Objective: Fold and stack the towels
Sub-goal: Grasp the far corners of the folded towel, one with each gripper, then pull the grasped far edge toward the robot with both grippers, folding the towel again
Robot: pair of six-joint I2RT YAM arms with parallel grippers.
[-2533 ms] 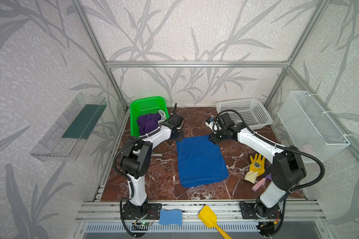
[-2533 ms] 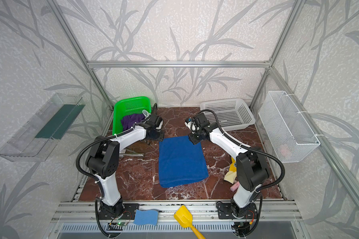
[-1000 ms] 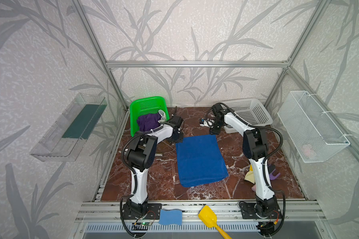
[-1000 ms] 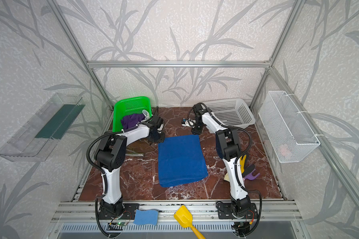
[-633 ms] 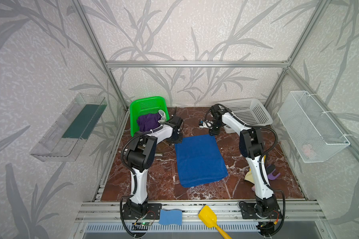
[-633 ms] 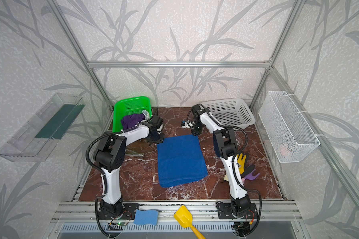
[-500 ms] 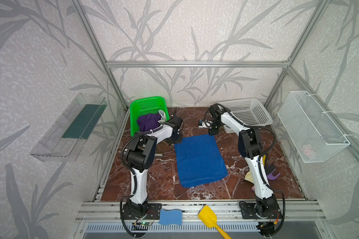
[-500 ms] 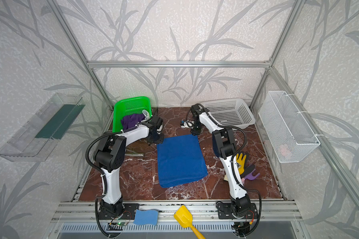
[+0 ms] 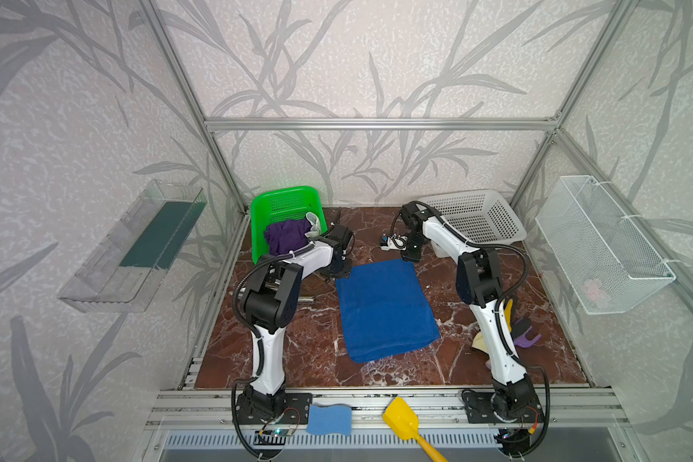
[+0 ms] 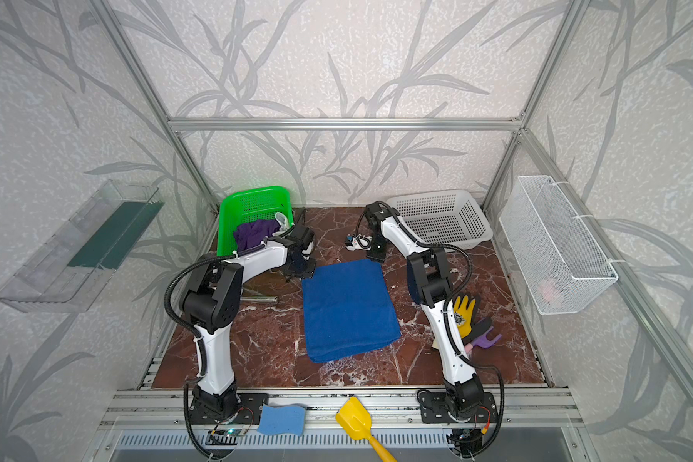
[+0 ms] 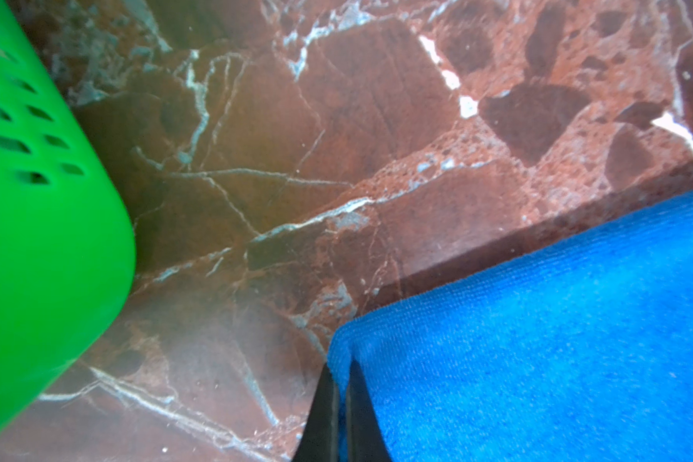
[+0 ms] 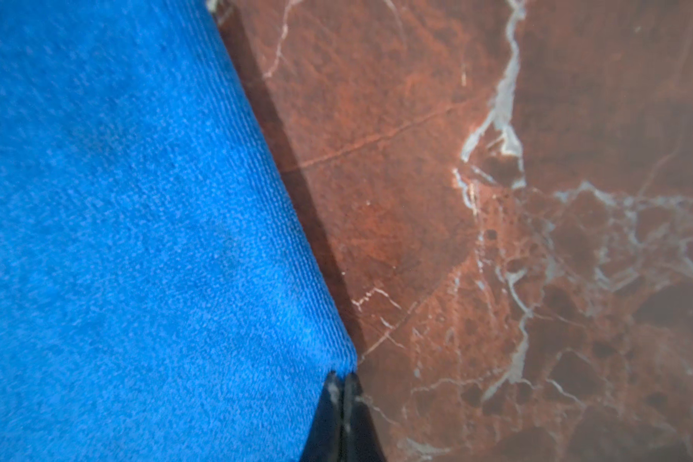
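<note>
A royal blue towel (image 9: pixel 385 308) (image 10: pixel 349 308) lies folded flat in the middle of the marble table. My left gripper (image 9: pixel 339 274) (image 10: pixel 303 274) is down at its far left corner. In the left wrist view the gripper (image 11: pixel 341 372) is shut, with a sliver of the blue towel (image 11: pixel 537 340) pinched between the jaws. My right gripper (image 9: pixel 412 258) (image 10: pixel 377 256) is down at the far right corner. In the right wrist view this gripper (image 12: pixel 340 378) is shut right where the corner of the towel (image 12: pixel 137 240) ends. A dark purple towel (image 9: pixel 287 236) (image 10: pixel 255 232) sits crumpled in the green basket (image 9: pixel 285 200), with a pale cloth (image 9: pixel 313 224) beside it.
A white basket (image 9: pixel 477 216) stands at the back right, and a wire basket (image 9: pixel 601 248) hangs on the right wall. A yellow glove (image 10: pixel 465 312) and a purple tool (image 10: pixel 483 340) lie behind the right arm. A metal rod (image 10: pixel 261 298) lies left of the towel. On the front rail are a sponge (image 9: pixel 329 418) and a yellow scoop (image 9: pixel 403 418).
My right gripper has reached out to the towel's far right corner, and its jaws have closed there. The left gripper has also closed on the far left corner.
</note>
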